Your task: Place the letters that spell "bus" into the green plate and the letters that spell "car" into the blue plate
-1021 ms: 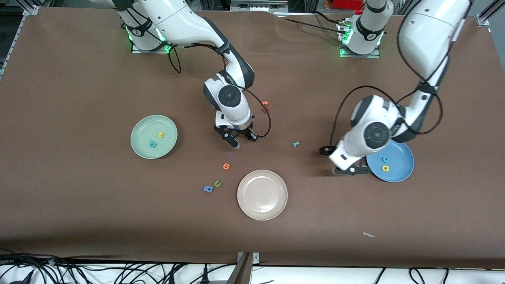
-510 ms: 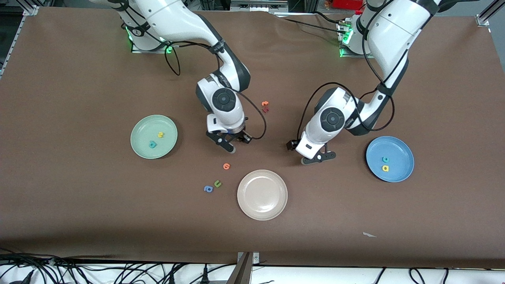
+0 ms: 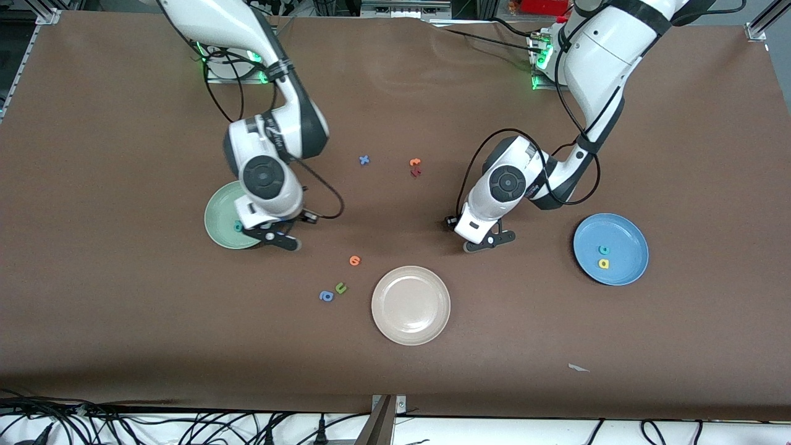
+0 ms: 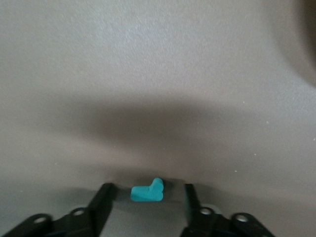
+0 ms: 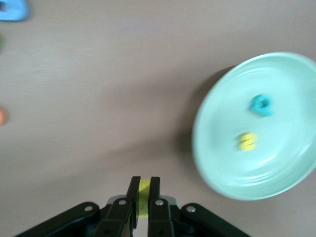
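My right gripper [image 3: 279, 240] [image 5: 144, 193] is shut on a yellow letter [image 5: 144, 190], edge-on between its fingers, over the cloth just off the green plate's [image 3: 217, 210] [image 5: 276, 74] rim. In that plate lie a teal "b" [image 3: 238, 227] [image 5: 261, 104] and a yellow "s" [image 5: 247, 141]. My left gripper [image 3: 488, 242] [image 4: 147, 188] is low on the table with its open jaws either side of the teal "r" [image 4: 147, 192], a gap on each side. The blue plate [image 3: 630, 238] holds a teal "c" [image 3: 604, 250] and a yellow "a" [image 3: 604, 264].
A beige-white plate [image 3: 411, 321] sits nearer the front camera, mid-table. Beside it lie an orange letter [image 3: 355, 260], a green "u" [image 3: 340, 287] and a blue "a" [image 3: 325, 296]. A blue "x" [image 3: 364, 160] and an orange and dark red pair [image 3: 415, 167] lie between the arms.
The right arm swung from mid-table to the green plate's rim with the yellow letter. The left arm left the blue plate, came down round the teal "r", and its jaws narrowed.
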`<action>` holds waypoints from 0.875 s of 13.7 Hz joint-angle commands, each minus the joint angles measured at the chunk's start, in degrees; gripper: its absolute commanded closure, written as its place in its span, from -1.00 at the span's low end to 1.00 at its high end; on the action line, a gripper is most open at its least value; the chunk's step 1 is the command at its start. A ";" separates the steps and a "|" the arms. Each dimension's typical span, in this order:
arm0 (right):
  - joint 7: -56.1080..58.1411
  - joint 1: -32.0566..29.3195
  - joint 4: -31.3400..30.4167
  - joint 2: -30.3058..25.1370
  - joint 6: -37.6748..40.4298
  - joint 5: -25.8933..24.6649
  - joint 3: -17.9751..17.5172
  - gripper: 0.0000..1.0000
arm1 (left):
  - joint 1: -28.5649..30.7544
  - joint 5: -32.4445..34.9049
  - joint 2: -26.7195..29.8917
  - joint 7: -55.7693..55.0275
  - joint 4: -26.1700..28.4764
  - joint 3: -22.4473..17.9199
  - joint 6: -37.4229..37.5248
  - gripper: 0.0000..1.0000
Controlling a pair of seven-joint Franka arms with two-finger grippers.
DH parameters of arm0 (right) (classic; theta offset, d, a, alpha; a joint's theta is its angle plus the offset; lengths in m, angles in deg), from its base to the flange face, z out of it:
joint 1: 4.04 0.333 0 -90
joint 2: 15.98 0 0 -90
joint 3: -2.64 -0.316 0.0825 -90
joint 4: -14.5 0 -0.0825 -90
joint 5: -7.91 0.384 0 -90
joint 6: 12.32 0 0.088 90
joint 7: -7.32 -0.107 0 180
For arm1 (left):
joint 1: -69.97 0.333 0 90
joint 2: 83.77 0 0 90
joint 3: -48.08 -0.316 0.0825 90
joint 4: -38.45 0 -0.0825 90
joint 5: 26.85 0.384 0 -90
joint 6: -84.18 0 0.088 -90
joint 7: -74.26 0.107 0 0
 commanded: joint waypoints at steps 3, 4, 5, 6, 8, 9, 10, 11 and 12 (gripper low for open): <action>21.56 -0.84 -15.16 -4.14 -8.81 1.60 7.76 0.87 | -1.10 -0.34 0.52 -0.98 0.63 -0.71 -0.64 0.04; 23.77 -1.98 -16.76 -4.05 -10.58 3.96 7.77 0.53 | -1.10 -0.34 0.52 -0.98 0.63 -0.71 -0.64 0.07; 25.45 -3.38 -16.95 -3.87 -10.08 5.99 7.77 -0.42 | -1.10 0.44 0.52 -0.98 0.55 -0.71 -0.64 0.08; 26.25 -3.75 -16.78 -4.13 -8.59 6.70 7.77 -0.99 | -1.10 1.32 0.52 -0.98 0.63 -0.71 -0.64 0.10; 26.26 -3.75 -15.46 -6.14 -4.12 6.71 7.95 -1.00 | -1.10 1.42 0.52 -1.33 0.63 -0.71 -0.64 0.23; 26.26 -3.75 -15.11 -7.64 -2.44 6.71 8.03 -1.00 | -1.10 1.42 0.52 -1.33 0.63 -0.79 -0.64 0.31; 26.34 -3.75 -14.93 -9.30 -1.12 6.71 8.47 -1.00 | -1.10 1.77 0.52 -1.33 0.63 -0.80 -0.64 0.32; 26.52 -3.75 -14.67 -11.32 0.28 6.54 8.82 -1.00 | -1.10 2.21 0.52 -1.33 0.63 -0.71 -0.64 0.33; 26.87 -3.75 -14.14 -13.60 2.21 6.19 9.26 -1.00 | -1.10 2.30 0.44 -1.33 0.63 -0.71 -0.64 0.35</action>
